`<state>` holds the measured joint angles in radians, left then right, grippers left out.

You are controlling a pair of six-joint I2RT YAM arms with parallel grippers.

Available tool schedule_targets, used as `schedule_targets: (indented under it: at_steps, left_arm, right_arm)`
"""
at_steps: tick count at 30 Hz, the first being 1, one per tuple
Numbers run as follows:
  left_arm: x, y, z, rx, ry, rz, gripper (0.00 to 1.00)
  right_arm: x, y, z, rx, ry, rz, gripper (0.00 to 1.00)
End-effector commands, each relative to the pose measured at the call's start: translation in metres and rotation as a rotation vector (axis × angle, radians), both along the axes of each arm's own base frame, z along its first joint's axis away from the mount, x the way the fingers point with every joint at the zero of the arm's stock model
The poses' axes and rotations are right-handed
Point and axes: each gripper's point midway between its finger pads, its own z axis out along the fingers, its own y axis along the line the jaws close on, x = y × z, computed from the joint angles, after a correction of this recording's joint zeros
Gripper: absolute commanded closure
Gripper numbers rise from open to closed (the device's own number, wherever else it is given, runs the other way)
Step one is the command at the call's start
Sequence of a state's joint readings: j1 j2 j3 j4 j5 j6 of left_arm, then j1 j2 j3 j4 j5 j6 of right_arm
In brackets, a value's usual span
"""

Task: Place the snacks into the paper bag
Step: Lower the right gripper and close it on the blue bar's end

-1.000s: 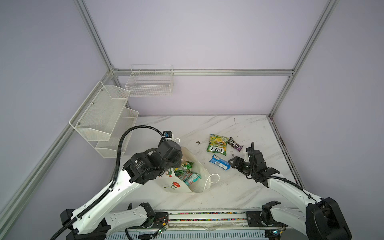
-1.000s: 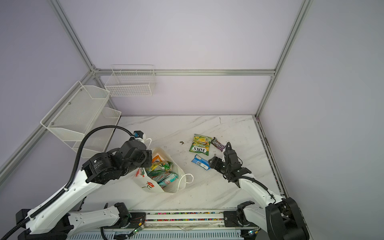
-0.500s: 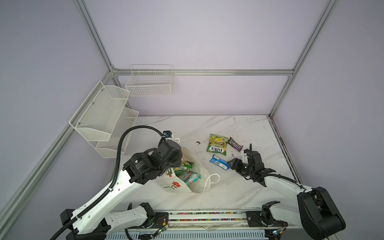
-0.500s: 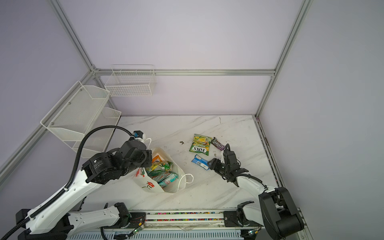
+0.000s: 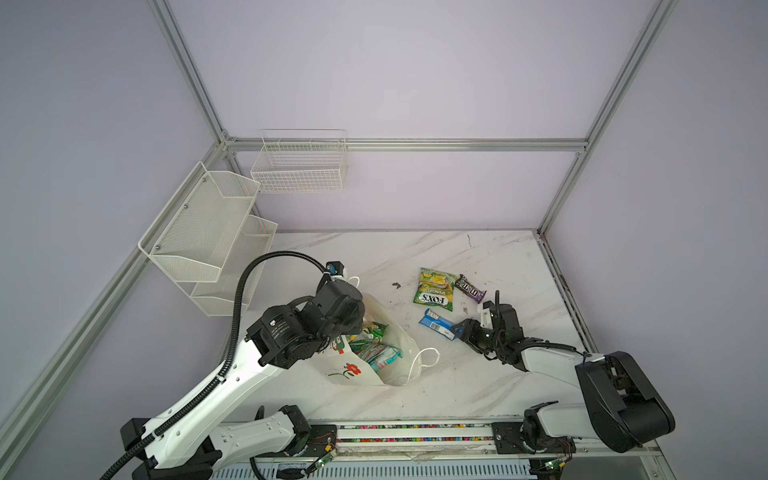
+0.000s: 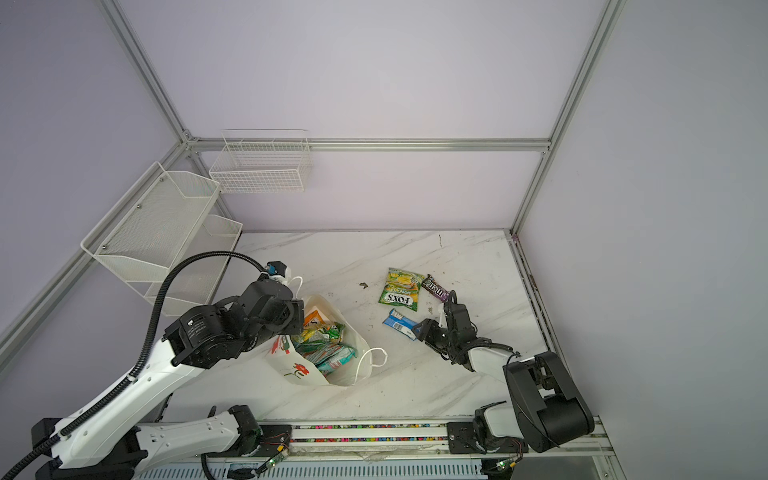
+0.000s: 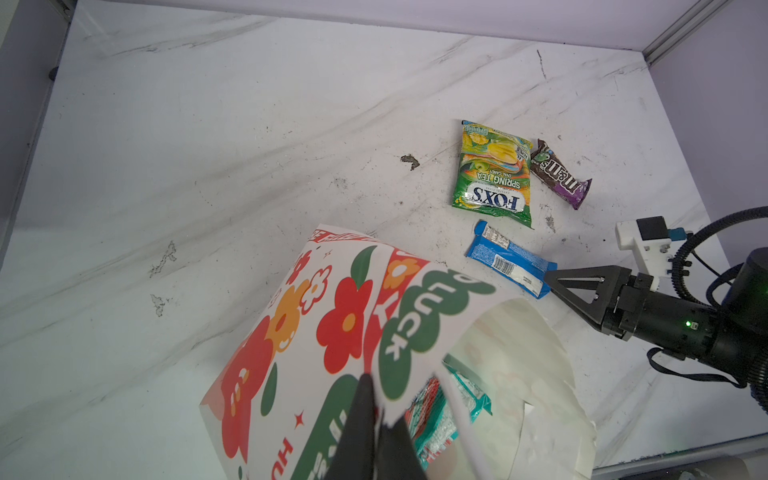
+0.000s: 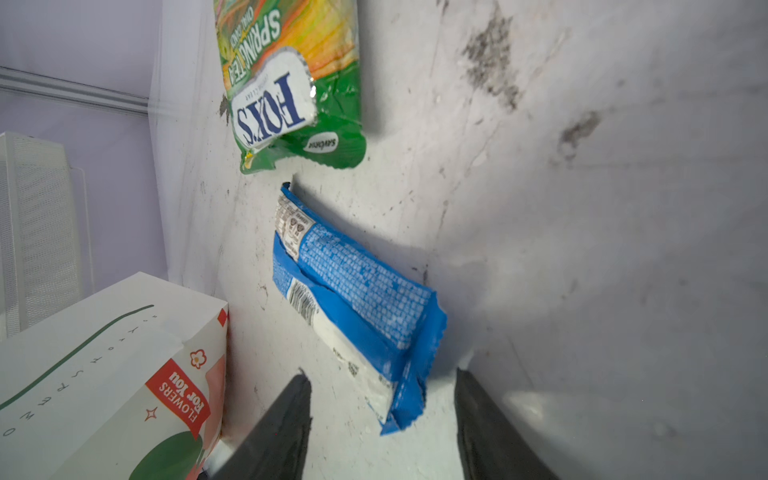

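Our right gripper (image 8: 380,376), spread, straddles the glossy blue bar wrapper (image 8: 357,299); left gripper (image 7: 376,411) pinches the white flowered paper bag (image 7: 332,324); next we should close.

You have a white marbled bench (image 5: 374,257) with one small dark scrap (image 5: 395,285) toward its far side. A two-tier mesh rack (image 5: 199,224) hangs on the left wall, a wire basket (image 5: 299,166) on the far wall.
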<state>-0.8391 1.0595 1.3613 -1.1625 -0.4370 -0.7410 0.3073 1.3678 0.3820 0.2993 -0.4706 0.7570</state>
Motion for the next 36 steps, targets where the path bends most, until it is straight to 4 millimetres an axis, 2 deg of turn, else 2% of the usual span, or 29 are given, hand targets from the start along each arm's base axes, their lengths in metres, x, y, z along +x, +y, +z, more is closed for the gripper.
schedule_targets:
  at_steps: [1, 7, 15, 21, 33, 36]
  left_arm:
    - [0.009, -0.004, 0.022, -0.089, -0.095, 0.024, 1.00]
    - [0.009, -0.005, 0.021, -0.086, -0.092, 0.022, 1.00]
    - [0.009, -0.005, 0.019, -0.082, -0.090, 0.023, 1.00]
    - [0.010, -0.005, 0.018, -0.081, -0.088, 0.024, 1.00]
    - [0.010, -0.006, 0.019, -0.090, -0.086, 0.025, 1.00]
    - [0.010, -0.006, 0.018, -0.090, -0.084, 0.025, 1.00]
  right_arm:
    - [-0.001, 0.001, -0.007, 0.030, 0.018, -0.009, 0.46]
    - [-0.002, 0.001, -0.018, 0.030, 0.037, -0.012, 0.54]
    - [-0.005, 0.001, -0.024, 0.030, 0.046, -0.007, 0.85]
    - [-0.006, 0.002, -0.018, 0.040, 0.031, -0.002, 1.00]
    - [-0.007, 0.006, 0.000, 0.074, -0.017, 0.021, 1.00]
    - [-0.005, 0.008, 0.016, 0.097, -0.063, 0.028, 1.00]
